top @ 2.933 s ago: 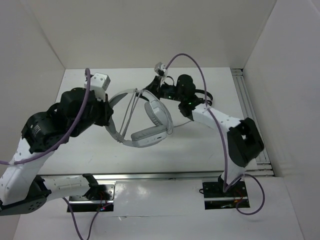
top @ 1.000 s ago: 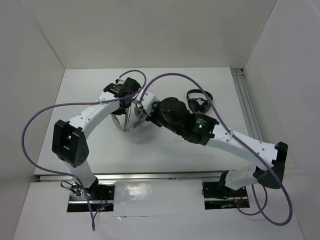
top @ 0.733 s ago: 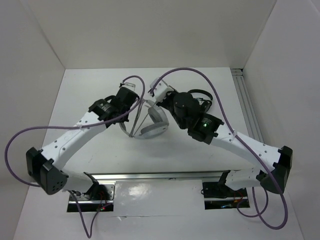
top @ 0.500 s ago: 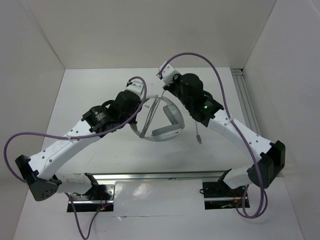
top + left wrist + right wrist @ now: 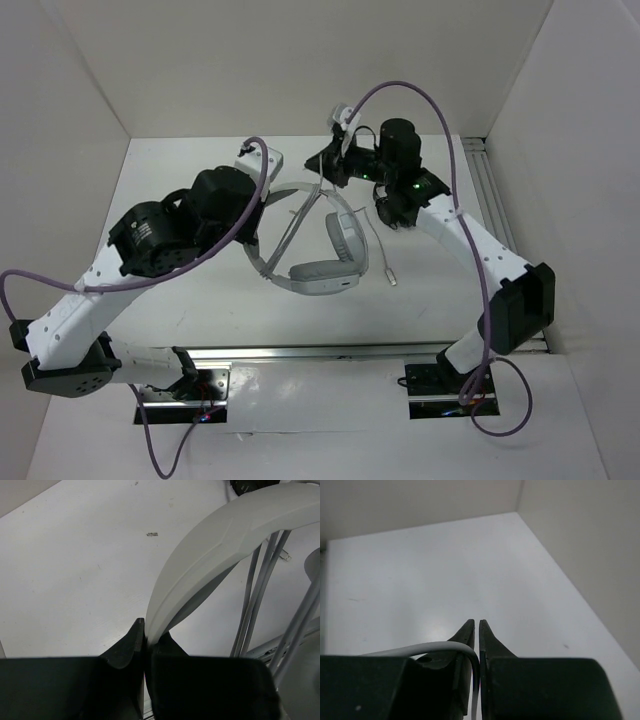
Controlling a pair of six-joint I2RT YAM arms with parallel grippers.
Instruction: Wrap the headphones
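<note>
I am midway through the winding. My left tool (image 5: pixel 146 630) is pinched tight on the headband (image 5: pixel 210 545) and holds the headphones (image 5: pixel 315 250) over the middle of the table (image 5: pixel 430 300), cups toward my right arm. I cannot tell whether a cup touches the surface. Several strands of cable (image 5: pixel 256 595) already run straight across the arc of the band, so I judge that some turns are laid.

My right tool (image 5: pixel 476 630) sits up beyond the band, jaws narrow, with the thin cable curving in from the side and dropping between them. A loose tail ending in the plug (image 5: pixel 392 278) lies on the table beside the cups.

The next move, as I judge it, is to carry the cable round the band once more. That means keeping it taut without dragging the band out of my left grip, then tucking the plug end in.

The table is plain matte white, and the white walls (image 5: pixel 300 60) stand close on three sides, so wide swings have little room.
</note>
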